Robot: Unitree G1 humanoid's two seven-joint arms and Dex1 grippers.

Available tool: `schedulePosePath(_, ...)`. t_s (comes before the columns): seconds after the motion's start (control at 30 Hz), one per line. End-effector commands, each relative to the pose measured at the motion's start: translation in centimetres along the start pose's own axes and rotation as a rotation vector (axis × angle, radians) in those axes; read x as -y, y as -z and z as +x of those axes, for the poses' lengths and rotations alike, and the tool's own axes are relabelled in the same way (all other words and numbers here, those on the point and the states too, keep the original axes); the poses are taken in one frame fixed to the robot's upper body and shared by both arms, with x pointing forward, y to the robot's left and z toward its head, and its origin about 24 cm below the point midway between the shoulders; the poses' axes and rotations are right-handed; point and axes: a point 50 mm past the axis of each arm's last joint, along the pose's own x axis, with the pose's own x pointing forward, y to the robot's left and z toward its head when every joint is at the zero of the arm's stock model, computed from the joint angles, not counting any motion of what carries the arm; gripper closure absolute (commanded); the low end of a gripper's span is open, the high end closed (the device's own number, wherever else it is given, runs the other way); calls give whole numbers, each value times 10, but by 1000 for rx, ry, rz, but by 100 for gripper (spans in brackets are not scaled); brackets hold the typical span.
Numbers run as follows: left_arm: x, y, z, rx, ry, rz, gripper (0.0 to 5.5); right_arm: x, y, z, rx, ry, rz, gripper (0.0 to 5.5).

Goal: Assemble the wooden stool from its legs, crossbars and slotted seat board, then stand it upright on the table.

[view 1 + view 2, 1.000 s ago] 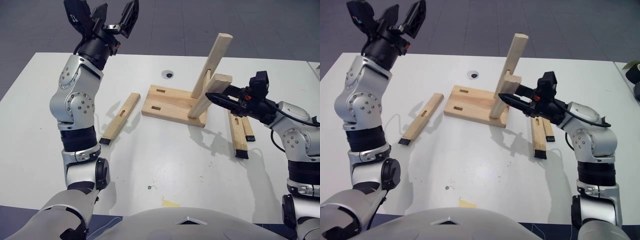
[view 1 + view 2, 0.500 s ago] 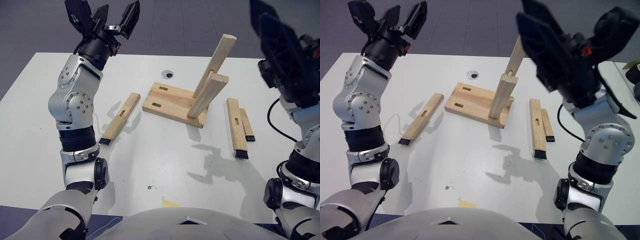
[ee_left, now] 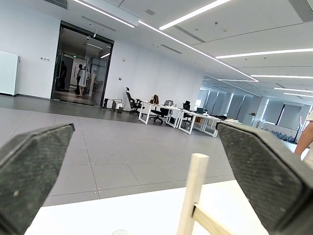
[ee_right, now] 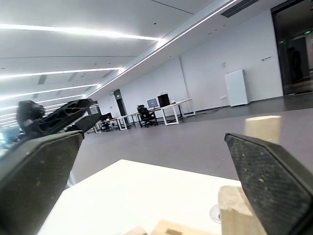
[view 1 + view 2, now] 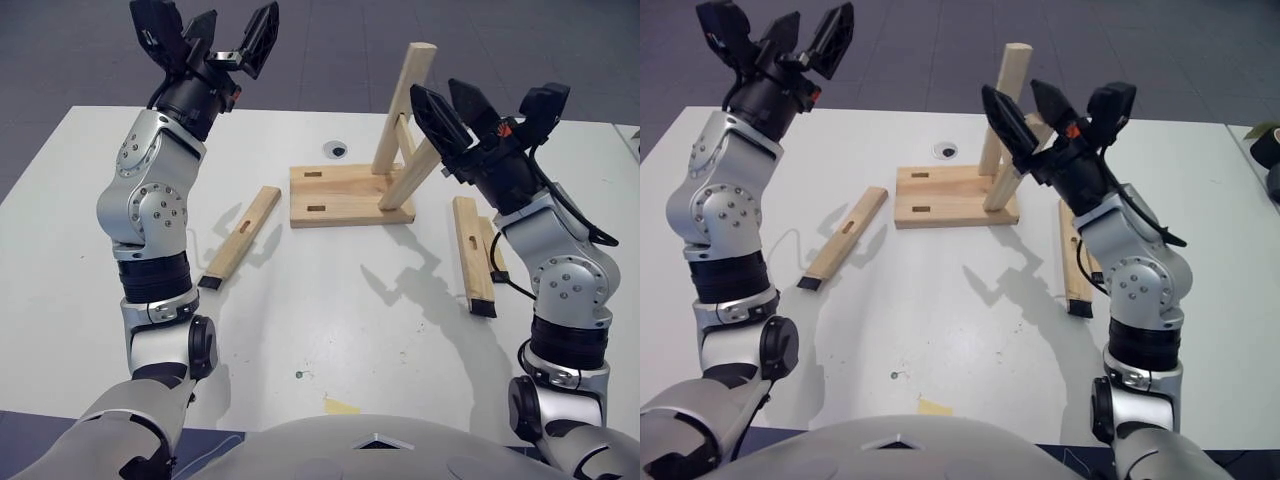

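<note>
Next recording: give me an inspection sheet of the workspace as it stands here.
Surface: white table, grommet hole behind the board.
Job's things: seat board flat, two legs standing tilted in it; loose leg to its left; two loose pieces side by side to its right.
Clutter: yellow scrap near the front edge.
Grippers: left gripper raised, open, empty; right gripper open, empty, by the standing legs.
Cables: black cable along the right forearm.
Surroundings: grey floor; office desks behind.
</note>
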Motion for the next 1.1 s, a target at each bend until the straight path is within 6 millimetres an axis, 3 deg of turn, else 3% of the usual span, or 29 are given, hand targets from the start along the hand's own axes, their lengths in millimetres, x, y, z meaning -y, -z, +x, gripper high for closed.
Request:
schedulePosePath(0.03,0,4,-1,-10,-7,-5,10,8,-7,5,65,38,-39,13)
schedulePosePath(0.13,1,6,-1,-13,-5,-7,10,-1,-7,9,90,-32,16,13)
schedulePosePath(0.33,-1,6,-1,-12,-12,-4,10,-26,28,4,-75,-195,183,13)
schedulePosePath(0.47,-1,5,0,-11,-15,-4,10,-4,76,1,-305,21,203,13)
schedulePosePath(0.53,-1,6,1,-11,-14,-5,10,13,87,4,-329,150,188,13)
schedulePosePath(0.6,-1,6,1,-13,-14,-4,10,31,85,5,-310,246,109,13)
schedulePosePath(0.7,-1,5,2,-12,-13,-5,10,50,67,4,-239,323,-71,13)
schedulePosePath(0.83,-2,8,0,-16,-19,-4,10,47,56,11,-122,311,-82,13)
schedulePosePath(0.97,0,9,0,-18,-16,-6,10,30,86,9,-299,200,-169,13)
schedulePosePath(1.1,-1,9,-1,-24,-17,4,10,36,114,4,-461,223,-270,13)
